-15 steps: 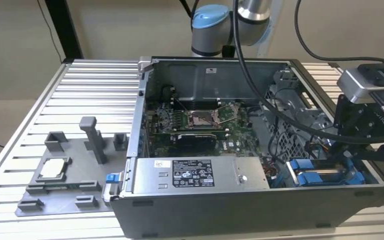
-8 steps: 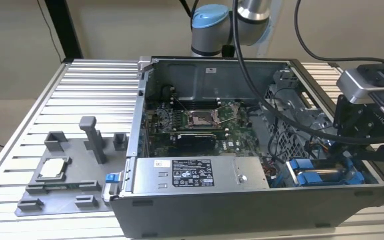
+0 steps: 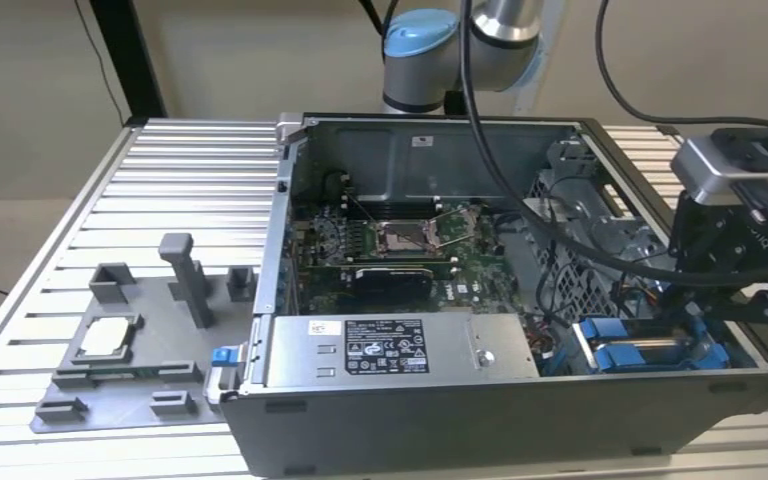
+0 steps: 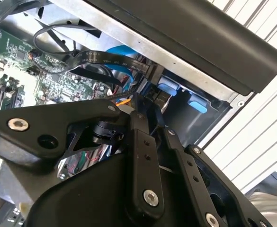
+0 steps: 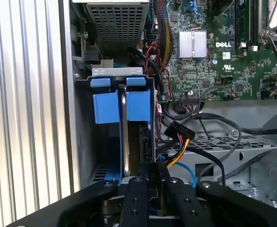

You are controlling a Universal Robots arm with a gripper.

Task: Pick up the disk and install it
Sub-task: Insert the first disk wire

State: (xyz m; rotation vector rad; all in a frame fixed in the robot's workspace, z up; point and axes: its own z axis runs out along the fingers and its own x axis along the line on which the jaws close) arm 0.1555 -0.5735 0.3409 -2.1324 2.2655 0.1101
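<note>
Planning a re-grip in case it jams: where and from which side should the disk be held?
Probably take the disk by its exposed thin edge, pinching across the flat faces and coming straight in from the bay's open side. It stands edge-on in the bay between blue tabs, so likely only that edge is reachable.

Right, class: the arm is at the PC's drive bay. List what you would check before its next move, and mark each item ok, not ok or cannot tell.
1. Gripper lined up with the bay: ok, it sits at the bay's open end.
2. Disk standing on edge inside the bay: ok.
3. Disk fully seated: cannot tell.
4. Grip on the disk: cannot tell.
5. Cables out of the bay: ok, they run beside it, though close to the gripper.
6. Case open for access: ok.
</note>
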